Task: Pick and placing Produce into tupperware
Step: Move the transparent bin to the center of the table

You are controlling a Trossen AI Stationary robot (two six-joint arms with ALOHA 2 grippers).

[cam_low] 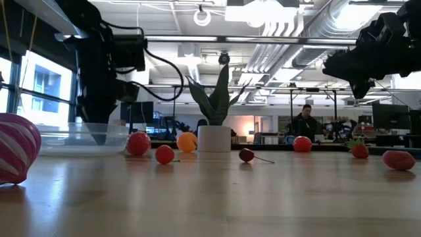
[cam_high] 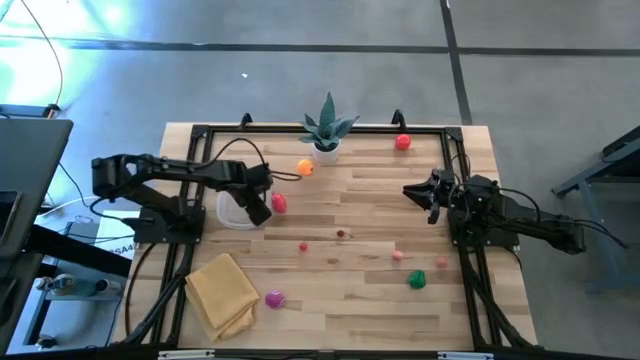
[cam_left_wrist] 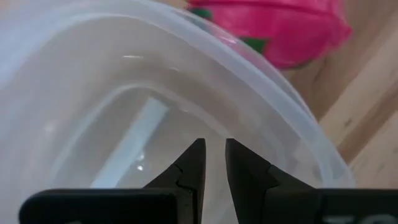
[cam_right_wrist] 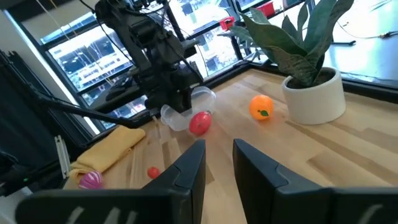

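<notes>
The tupperware (cam_high: 230, 213), a round clear container, stands on the table at the left. My left gripper (cam_high: 260, 208) points down into it near its right wall; in the left wrist view its fingers (cam_left_wrist: 215, 163) are shut to a narrow slit with nothing between them. A red-pink fruit (cam_high: 279, 203) lies just outside the container's rim (cam_left_wrist: 280, 93). More produce lies loose: an orange (cam_high: 305, 168), a red piece (cam_high: 402, 142), a green one (cam_high: 416, 280) and a magenta one (cam_high: 274, 298). My right gripper (cam_right_wrist: 219, 155) waits level at the right, slightly open and empty. My left gripper comes from above with its fingertips (cam_left_wrist: 193, 165) inside the tupperware, close to the wall (cam_left_wrist: 249, 124) on the side of the red-pink fruit. Whether they touch the wall or the bottom I cannot tell.
A potted spiky plant (cam_high: 327, 135) stands at the far middle. A folded yellow cloth (cam_high: 222, 292) lies near the front left. Small red (cam_high: 303, 246), dark (cam_high: 341, 234) and pink (cam_high: 397, 256) pieces lie mid-table. A black frame (cam_high: 455, 150) borders the table.
</notes>
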